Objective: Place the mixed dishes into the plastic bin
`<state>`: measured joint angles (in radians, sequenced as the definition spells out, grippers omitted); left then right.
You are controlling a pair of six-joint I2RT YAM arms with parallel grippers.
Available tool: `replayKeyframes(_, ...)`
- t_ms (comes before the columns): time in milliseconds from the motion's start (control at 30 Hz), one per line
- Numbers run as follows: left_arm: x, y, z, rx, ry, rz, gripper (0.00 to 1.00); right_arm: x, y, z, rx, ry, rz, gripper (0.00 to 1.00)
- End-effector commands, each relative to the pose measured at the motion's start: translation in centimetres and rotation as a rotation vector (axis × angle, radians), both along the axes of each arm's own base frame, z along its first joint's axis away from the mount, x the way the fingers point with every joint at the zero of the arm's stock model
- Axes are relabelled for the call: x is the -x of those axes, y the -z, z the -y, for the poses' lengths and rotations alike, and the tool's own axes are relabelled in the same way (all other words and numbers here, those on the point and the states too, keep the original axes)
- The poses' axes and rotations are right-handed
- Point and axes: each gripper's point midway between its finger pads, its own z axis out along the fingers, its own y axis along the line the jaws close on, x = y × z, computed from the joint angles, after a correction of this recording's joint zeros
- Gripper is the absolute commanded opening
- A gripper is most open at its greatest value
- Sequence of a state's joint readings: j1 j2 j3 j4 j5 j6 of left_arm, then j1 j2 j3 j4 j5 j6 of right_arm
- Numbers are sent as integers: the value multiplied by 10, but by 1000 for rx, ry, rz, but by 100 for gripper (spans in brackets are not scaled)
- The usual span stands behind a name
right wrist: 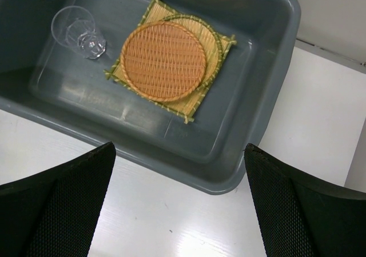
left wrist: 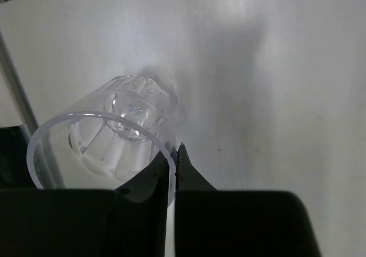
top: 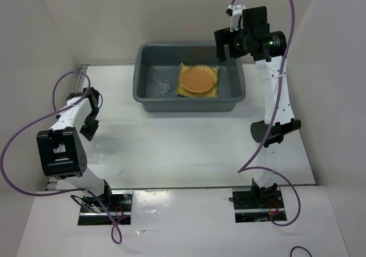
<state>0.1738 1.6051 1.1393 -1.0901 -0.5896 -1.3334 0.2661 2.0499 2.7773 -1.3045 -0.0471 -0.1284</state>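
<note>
Orange tray (right wrist: 163, 61) atop mat (right wrist: 184, 107) in bin (right wrist: 269, 97); glass (right wrist: 77, 31) nearby.

The left arm (top: 62, 148) leans from its base toward 11 o'clock, bends at the elbow and doubles toward 1 o'clock. The left gripper (left wrist: 176, 152) points down at the 9 o'clock side, jaws closed tip to tip. The right arm (top: 275, 97) stretches toward 12 o'clock, its raised wrist turned to 9 o'clock, and the right gripper (right wrist: 180, 147) is spread wide.
</note>
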Motion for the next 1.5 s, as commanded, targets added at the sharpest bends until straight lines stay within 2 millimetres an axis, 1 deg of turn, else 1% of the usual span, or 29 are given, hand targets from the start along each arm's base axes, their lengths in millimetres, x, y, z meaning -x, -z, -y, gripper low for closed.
replayKeyframes(0, -41, -47, -9, -29, 97, 175, 0, -1, -7, -7, -16, -17, 26, 97)
replayKeyframes(33, -57, -58, -3, 2, 126, 259, 0, -1, -7, -5, -11, -9, 27, 97)
replayKeyframes(100, -85, -107, 8, 13, 264, 447, 0, -1, -7, -5, -11, -9, 27, 97)
replayKeyframes(133, -115, -136, 14, -3, 336, 619, 0, -1, -7, -5, -11, -9, 27, 97)
replayKeyframes(167, -121, -178, 29, 5, 431, 785, 0, -1, -7, -5, -11, -9, 27, 97)
replayKeyframes(200, -130, -207, 42, 0, 498, 918, 0, 1, -12, -4, -13, -9, 36, 97)
replayKeyframes(233, -140, -253, 51, -40, 555, 1131, 0, 1, -12, -4, -13, -9, 36, 97)
replayKeyframes(267, -147, -265, 68, 10, 625, 1194, 0, 1, -12, -4, -13, -9, 36, 97)
replayKeyframes(300, -151, -283, 74, 12, 676, 1230, 0, 1, -12, -4, -13, -9, 36, 97)
replayKeyframes(333, -169, -305, 85, 21, 762, 1257, 0, 1, -12, -4, -13, -9, 36, 97)
replayKeyframes(367, -175, -313, 107, 57, 951, 1251, 0, 1, -12, -4, -13, -9, 36, 97)
replayKeyframes(400, -192, -309, 133, 99, 1057, 1228, 0, 1, -12, -4, -13, -9, 36, 97)
replayKeyframes(433, -196, -319, 150, 97, 1140, 1228, 0, 1, -12, -4, -13, -9, 36, 97)
replayKeyframes(467, -199, -350, 163, 46, 1200, 1265, 0, 1, -12, -3, -9, -1, 37, 97)
replayKeyframes(500, -215, -317, 174, 84, 1233, 1132, 0, 1, -12, -3, -9, -1, 37, 97)
replayKeyframes(533, -219, -309, 200, 114, 1303, 1073, 0, 1, -15, -3, -11, -1, 46, 97)
replayKeyframes(567, -226, -299, 214, 134, 1359, 1008, 0, 1, -15, -3, -11, -1, 46, 97)
replayKeyframes(600, -240, -270, 220, 143, 1384, 841, 0, 4, -19, -2, -14, -1, 55, 97)
replayKeyframes(633, -241, -254, 245, 173, 1451, 765, 0, 4, -19, -2, -14, -1, 55, 97)
replayKeyframes(667, -243, -238, 257, 205, 1484, 695, 0, 4, -19, -2, -14, -1, 55, 97)
replayKeyframes(700, -243, -175, 260, 264, 1454, 466, 0, 4, -19, -2, -14, -1, 55, 97)
replayKeyframes(733, -251, -202, 273, 218, 1497, 515, 0, 4, -19, -2, -14, -1, 55, 97)
replayKeyframes(767, -238, -187, 292, 241, 1529, 430, 0, 7, -24, -1, -17, -1, 65, 97)
replayKeyframes(800, -245, -167, 300, 235, 1504, 397, 0, 7, -24, -1, -17, -1, 66, 97)
replayKeyframes(833, -244, -163, 316, 231, 1531, 395, 0, 6, -24, 1, -4, 3, 69, 97)
replayKeyframes(867, -243, -148, 319, 221, 1529, 343, 0, 8, -25, 2, -4, 3, 69, 97)
replayKeyframes(900, -242, -145, 322, 206, 1533, 325, 0, 8, -25, 2, -4, 3, 69, 97)
replayKeyframes(1167, -239, -71, 320, 231, 1516, 131, 0, 9, -26, 5, 5, 19, 72, 97)
replayKeyframes(1467, -254, -26, 325, 262, 1507, 89, 0, 17, -21, 9, 17, 27, 48, 97)
